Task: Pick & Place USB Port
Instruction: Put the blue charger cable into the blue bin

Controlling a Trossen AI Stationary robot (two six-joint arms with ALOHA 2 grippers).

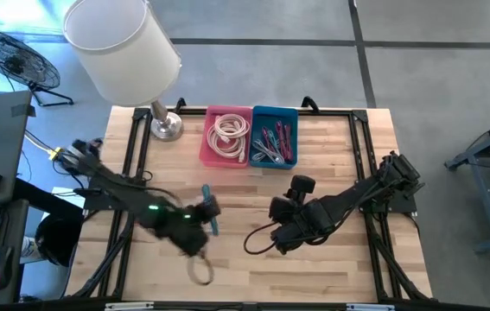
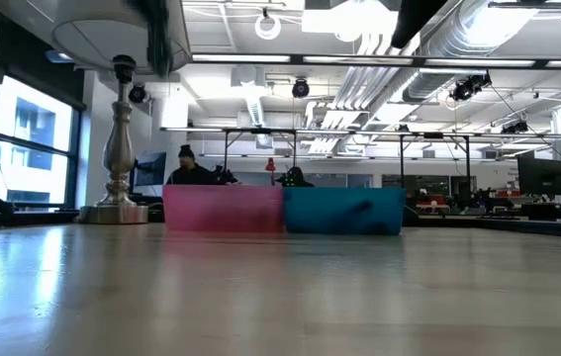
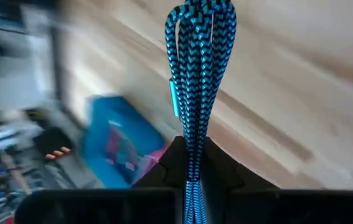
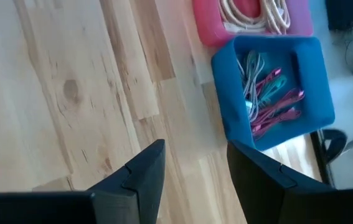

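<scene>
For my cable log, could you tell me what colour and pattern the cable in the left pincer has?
Bright blue cable with a black zigzag braid, best seen in the left wrist view.

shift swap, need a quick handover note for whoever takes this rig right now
Left gripper: shut on a folded blue braided cable, lifted over the wooden table's front left area.
Right gripper: open, empty, above bare wood at front right.
Pink bin holds pale coiled cables; blue bin beside it holds pink and teal cables.
Done: cable picked.
Left: probably pass it to the right gripper, and release.
</scene>
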